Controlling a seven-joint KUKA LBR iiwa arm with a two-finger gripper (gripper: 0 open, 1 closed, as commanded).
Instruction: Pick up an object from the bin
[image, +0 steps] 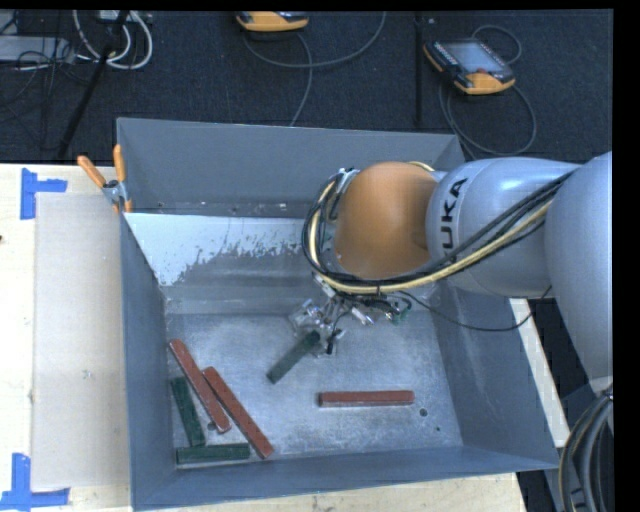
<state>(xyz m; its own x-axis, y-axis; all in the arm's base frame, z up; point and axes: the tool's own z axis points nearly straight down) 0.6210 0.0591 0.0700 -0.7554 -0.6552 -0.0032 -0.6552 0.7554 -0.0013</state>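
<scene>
My gripper (322, 330) hangs under the orange wrist cover near the middle of the bin. Its fingers sit at the upper end of a dark green stick (292, 360), which slants down to the left with its lower end on the bin floor. The stick's top end appears to be between the fingers. To the lower right, a reddish-brown bar (366, 399) lies flat on the floor, apart from the gripper.
In the front left corner lie two reddish-brown bars (222, 402) side by side and two dark green sticks (199, 432) forming an L. The arm and its cables fill the bin's right rear.
</scene>
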